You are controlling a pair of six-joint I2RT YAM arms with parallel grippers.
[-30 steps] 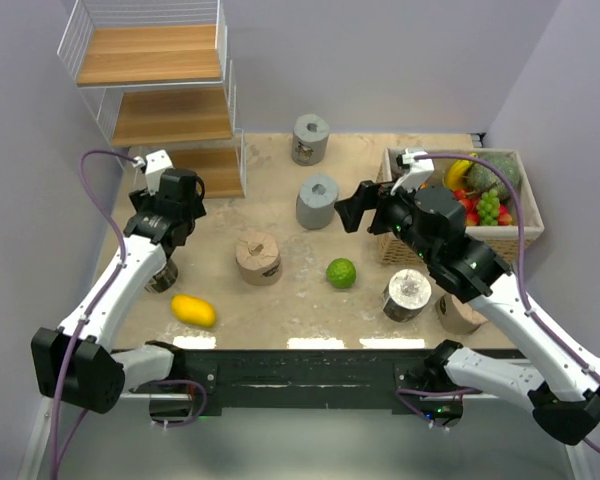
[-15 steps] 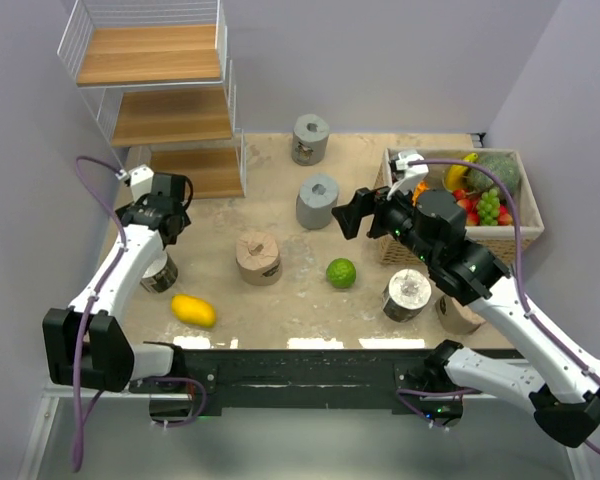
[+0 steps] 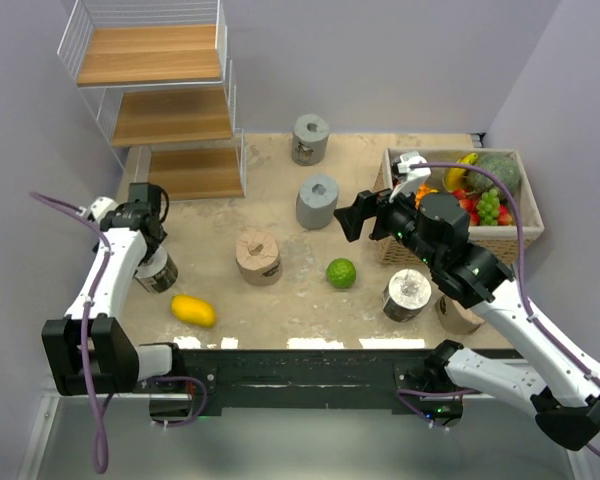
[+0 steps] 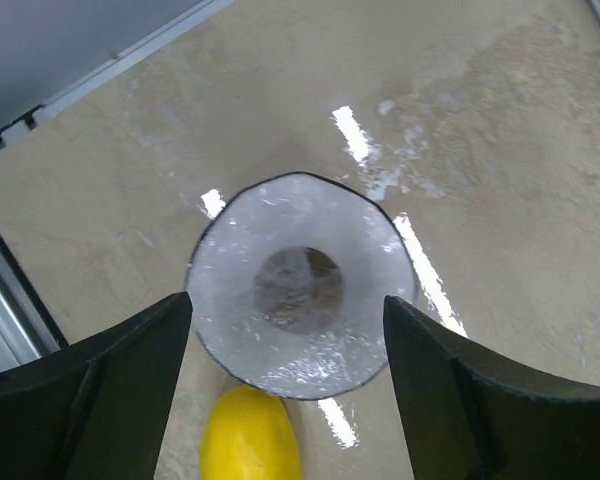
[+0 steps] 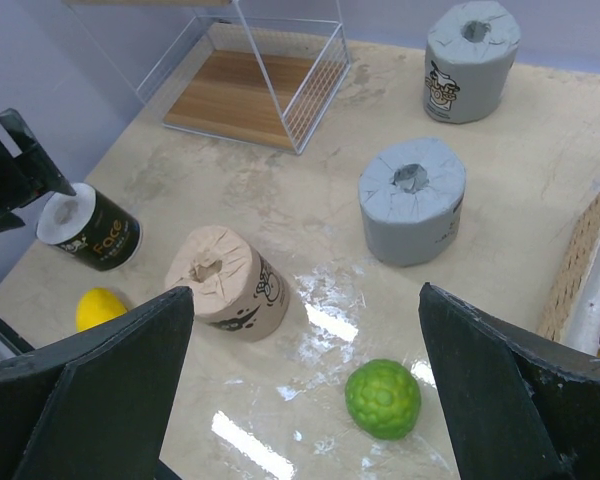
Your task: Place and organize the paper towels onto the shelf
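A black-wrapped paper towel roll (image 4: 300, 285) stands upright with its white end up, and my left gripper (image 4: 288, 300) hangs open above it, one finger showing on each side. The top view has this roll (image 3: 160, 272) at the left, under the left gripper (image 3: 151, 248). Two grey rolls (image 3: 311, 138) (image 3: 318, 201), a tan roll (image 3: 258, 257) and a second black roll (image 3: 408, 294) stand on the table. Another tan roll (image 3: 458, 315) is partly hidden by my right arm. My right gripper (image 3: 348, 215) hovers open and holds nothing. The shelf (image 3: 155, 95) stands at the back left with bare boards.
A yellow fruit (image 3: 193, 310) lies just in front of the left black roll. A green fruit (image 3: 341, 272) lies mid-table. A wicker basket (image 3: 395, 165) of fruit stands at the right, behind my right arm. The left wall is close to the left arm.
My left gripper has swung left and toward the near edge, ending above the black roll. The right arm has hardly moved.
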